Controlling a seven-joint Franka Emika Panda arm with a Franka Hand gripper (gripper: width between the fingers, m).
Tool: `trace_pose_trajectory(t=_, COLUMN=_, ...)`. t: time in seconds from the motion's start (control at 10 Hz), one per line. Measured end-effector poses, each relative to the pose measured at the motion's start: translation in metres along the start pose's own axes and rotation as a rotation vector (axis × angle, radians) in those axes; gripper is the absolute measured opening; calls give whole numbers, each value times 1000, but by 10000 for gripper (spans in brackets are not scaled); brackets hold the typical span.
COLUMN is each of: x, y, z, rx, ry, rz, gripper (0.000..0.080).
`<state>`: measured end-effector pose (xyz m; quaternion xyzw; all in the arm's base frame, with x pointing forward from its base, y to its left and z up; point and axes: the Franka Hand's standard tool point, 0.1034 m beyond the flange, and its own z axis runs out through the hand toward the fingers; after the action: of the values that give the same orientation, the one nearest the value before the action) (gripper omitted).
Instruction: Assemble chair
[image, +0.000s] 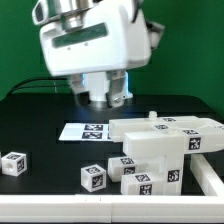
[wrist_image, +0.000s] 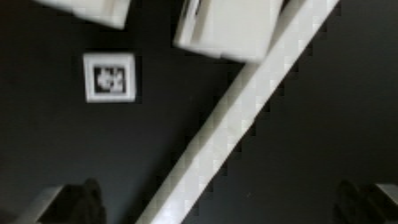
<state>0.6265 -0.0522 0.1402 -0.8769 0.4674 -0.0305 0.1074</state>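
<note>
My end effector (image: 105, 98) hangs wide open and empty above the counter (image: 40, 125), and if I drop off-centre onto the stacked chair parts (image: 160, 145) at the exterior view's right, I could topple them.

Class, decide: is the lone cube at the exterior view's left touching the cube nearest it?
Apart. The exterior view shows bare black table between the left cube and the middle cube.

The white arm (image: 88, 42) hung above the surface, wrist pointing straight down. Its jaws stood spread wide, the two dark fingertips (wrist_image: 71, 204) well apart, holding nothing.
</note>
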Motion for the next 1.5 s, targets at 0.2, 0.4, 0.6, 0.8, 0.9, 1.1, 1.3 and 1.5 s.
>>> trace_pose_trajectory(t=0.2, x=-2, y=0, z=1, rx=-7, ry=-1, rz=12, gripper=649)
trace_pose_trajectory(t=0.4, x=0, y=3, z=3, rx=-11, ry=-9, rz=15, gripper=649)
trace_pose_trajectory(t=0.6, x=20, y=21, z=16, rx=-38, ry=-74, rz=76, gripper=649)
trace_pose_trajectory(t=0.8, x=19, y=29, z=30, rx=-34, ry=-65, rz=125, gripper=649)
trace_pose_trajectory(t=0.9, x=19, y=29, z=30, rx=-34, ry=-67, rz=126, gripper=649)
trace_pose_trajectory(t=1.1, x=20, y=30, z=30, rx=-35, ry=-67, rz=127, gripper=649)
trace_pose_trajectory(t=1.3, x=15, y=38, z=40, rx=-10, ry=-130, rz=209, gripper=649)
trace_pose_trajectory(t=1.5, x=3, y=42, z=53, rx=4, ry=-184, rz=271, gripper=649)
